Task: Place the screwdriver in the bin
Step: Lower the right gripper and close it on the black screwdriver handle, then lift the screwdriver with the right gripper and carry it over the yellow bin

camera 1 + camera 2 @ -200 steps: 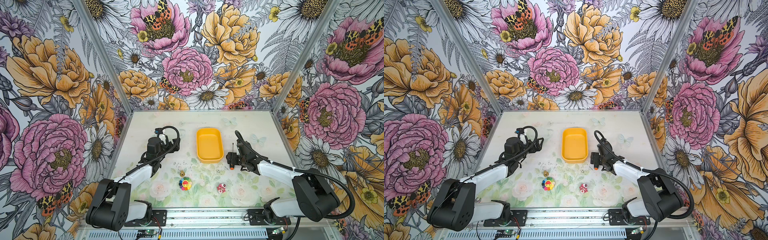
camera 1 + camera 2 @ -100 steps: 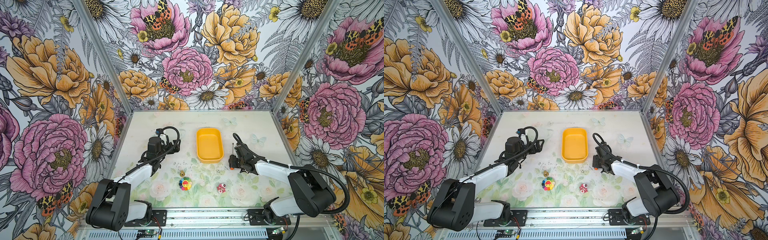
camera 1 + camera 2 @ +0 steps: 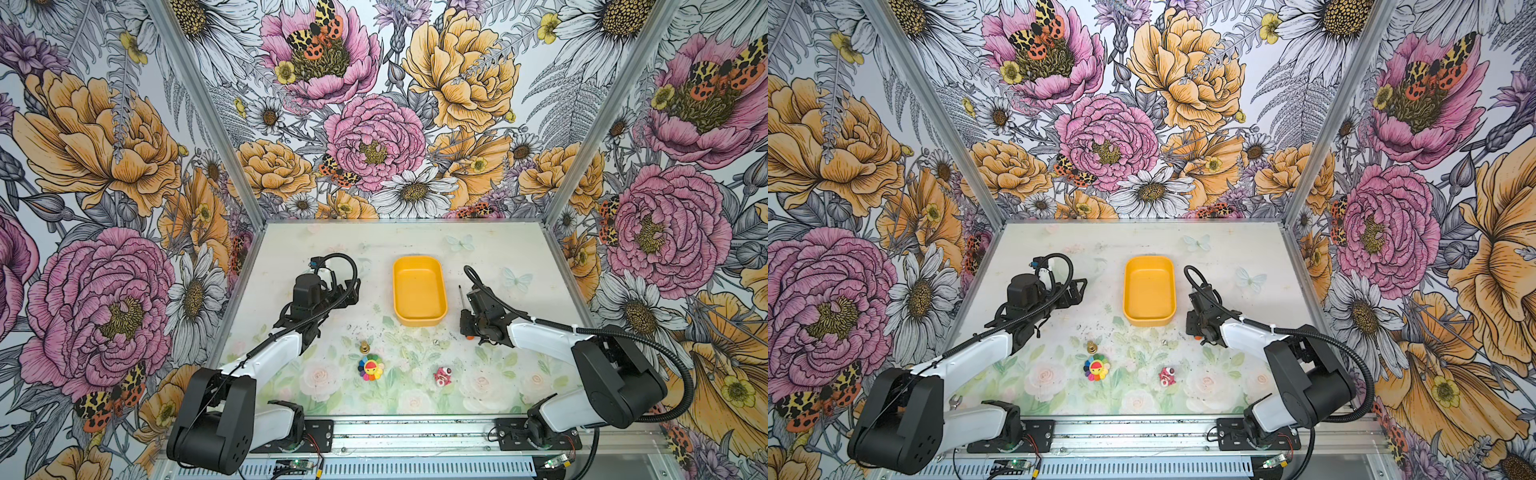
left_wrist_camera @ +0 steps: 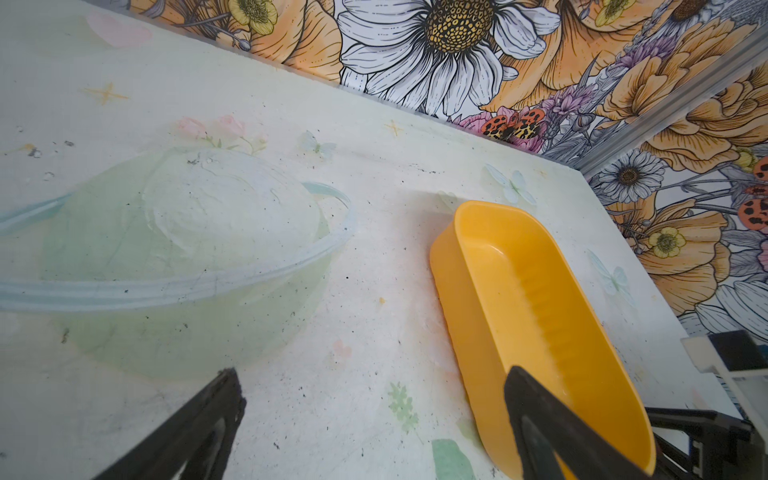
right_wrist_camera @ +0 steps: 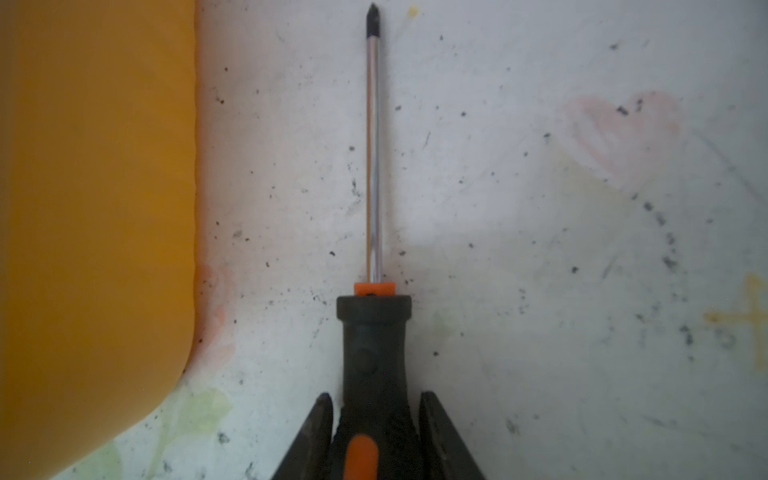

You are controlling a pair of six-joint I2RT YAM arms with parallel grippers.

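Your right gripper [image 5: 376, 401] grips the slim black-and-orange-handled screwdriver [image 5: 373, 166]. In a top view its long axis runs up-frame, tip uppermost, beside the yellow-orange plastic bin [image 3: 419, 321].

Listed on the table [image 3: 498, 249]: bin [image 3: 419, 320], placed centrally; screwdriver [image 5: 373, 166], laid just right of the bin, parallel to its long wall, not touching, tip toward the back; flower toy [image 3: 370, 368] and small figure [image 3: 443, 376], set before the bin, apart from it.

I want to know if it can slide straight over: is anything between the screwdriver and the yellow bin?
Nothing. In the right wrist view only bare, speckled table lies between the screwdriver and the bin.
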